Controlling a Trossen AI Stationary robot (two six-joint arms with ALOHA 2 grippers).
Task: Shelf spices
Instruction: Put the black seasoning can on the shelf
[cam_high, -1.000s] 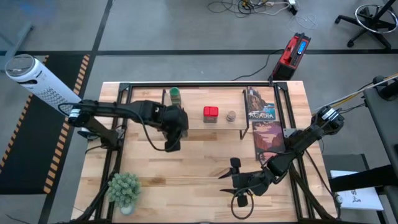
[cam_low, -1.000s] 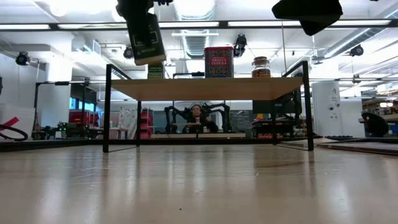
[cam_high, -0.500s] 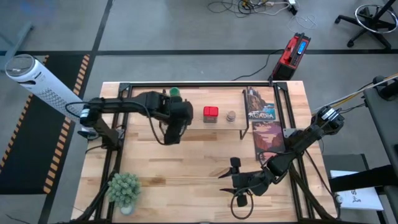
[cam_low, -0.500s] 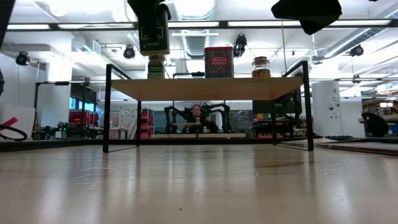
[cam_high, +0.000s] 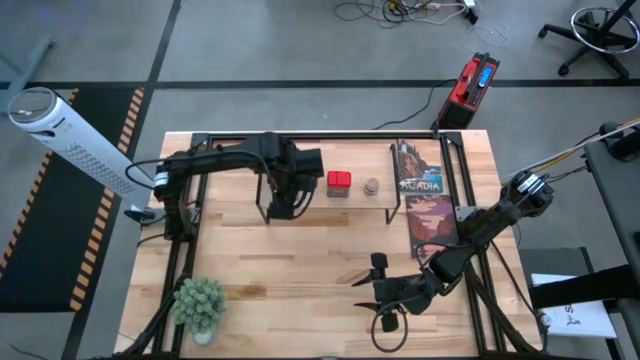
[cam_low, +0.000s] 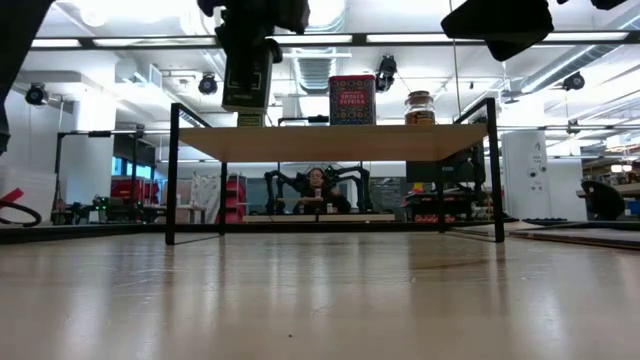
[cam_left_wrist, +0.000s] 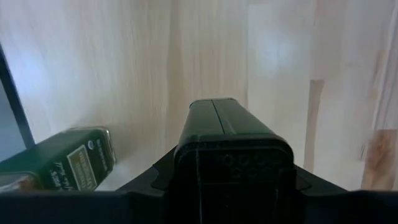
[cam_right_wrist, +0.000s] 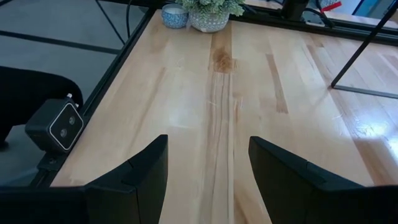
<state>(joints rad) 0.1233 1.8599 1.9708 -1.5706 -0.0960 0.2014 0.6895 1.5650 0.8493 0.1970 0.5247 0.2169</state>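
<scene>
My left gripper (cam_high: 285, 192) hangs over the left part of the shelf (cam_low: 335, 142), shut on the dark blackish-green square tin (cam_low: 247, 78). Just behind and below the tin, the green-capped jar (cam_low: 250, 119) stands on the board; it also shows in the left wrist view (cam_left_wrist: 62, 165). The red square tin (cam_high: 339, 183) and the round tan-brown jar (cam_high: 371, 186) stand farther right on the shelf. My right gripper (cam_right_wrist: 208, 180) waits open, low over the table's near right part (cam_high: 380, 292). My left gripper holds the dark tin by its upper end (cam_low: 246, 50), pinched between the two fingers, which come from above and point down. The tin (cam_left_wrist: 230, 155) hangs upright below the fingers, lifted clear above the shelf board.
A small potted plant (cam_high: 200, 300) stands at the near left corner. A boxed game (cam_high: 425, 205) lies right of the shelf. The black frame (cam_high: 300, 137) runs round the table. A small camera block (cam_right_wrist: 59, 127) sits at the table's near edge.
My left gripper has carried the dark tin from in front of the shelf toward the table's far edge and a little right, and it now hangs over the shelf's left part. It has turned about its wrist on the way. The tin has stayed high, above board level.
</scene>
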